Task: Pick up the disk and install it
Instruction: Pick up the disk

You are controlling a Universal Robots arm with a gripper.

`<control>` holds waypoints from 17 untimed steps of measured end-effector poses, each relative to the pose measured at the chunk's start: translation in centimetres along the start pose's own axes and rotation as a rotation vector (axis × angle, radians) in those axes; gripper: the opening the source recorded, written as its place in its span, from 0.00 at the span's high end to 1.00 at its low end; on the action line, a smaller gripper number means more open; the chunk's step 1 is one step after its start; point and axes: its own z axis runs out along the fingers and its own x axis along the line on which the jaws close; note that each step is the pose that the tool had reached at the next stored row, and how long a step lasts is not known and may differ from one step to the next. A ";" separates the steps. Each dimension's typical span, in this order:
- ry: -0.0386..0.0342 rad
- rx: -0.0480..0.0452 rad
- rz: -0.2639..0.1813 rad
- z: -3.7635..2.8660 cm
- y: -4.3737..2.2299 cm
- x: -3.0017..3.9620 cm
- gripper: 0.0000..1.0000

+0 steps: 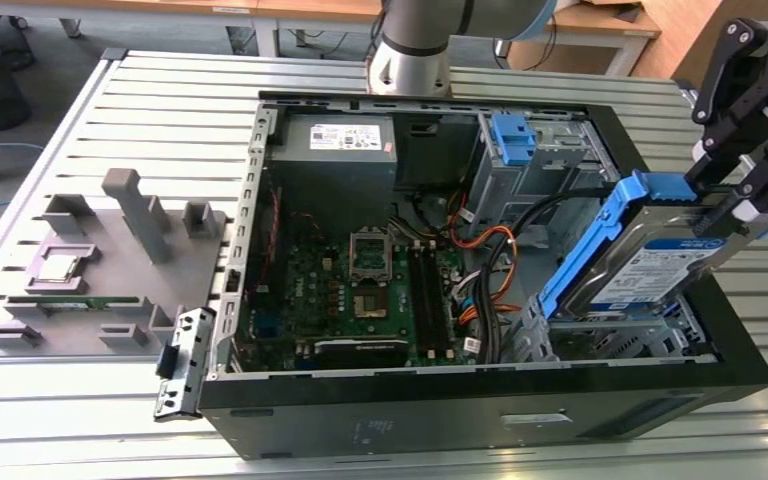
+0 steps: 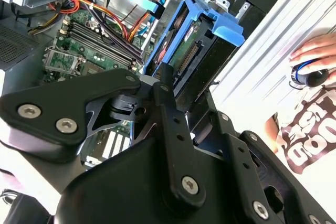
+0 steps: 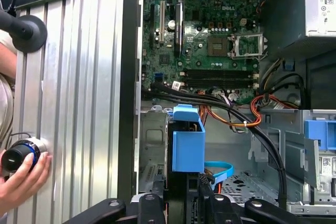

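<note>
One disk [image 1: 658, 270] hangs in the jaws, which pinch it at its upper end, next to the tab of the blue bracket [image 1: 584, 248] that runs along its edges. It is steeply tilted, with the lower end down at the mouth of the silver drive cage [image 1: 624, 335], in the corner of the computer case [image 1: 491, 420] towards the exterior view's right. I judge the slant lets the low edge lead into the cage and the bracket meet its guides, though whether the disk touches the cage yet is hidden.

The case lies on its side on the slatted counter [image 1: 91, 430] with the open side upward, which gives the arm [image 1: 411, 40] a way in from above. The motherboard [image 1: 371, 280] sits well apart from the disk, and a bundle of orange and black cables [image 3: 247, 121] passes just beside the cage, close enough to snag, in my view. A grey fixture [image 1: 131, 240] stands on the counter outside the case. A person's hand [image 3: 23, 179] rests on a round knob [image 3: 16, 155] at the counter's edge.
</note>
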 end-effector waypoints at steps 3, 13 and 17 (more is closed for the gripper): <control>-0.0022 -0.0036 0.000 0.06 -0.28 -0.01 0.65; -0.0009 -0.0060 0.000 1.04 -0.35 -0.03 0.65; -0.0021 -0.0064 0.000 1.26 -0.34 -0.01 0.65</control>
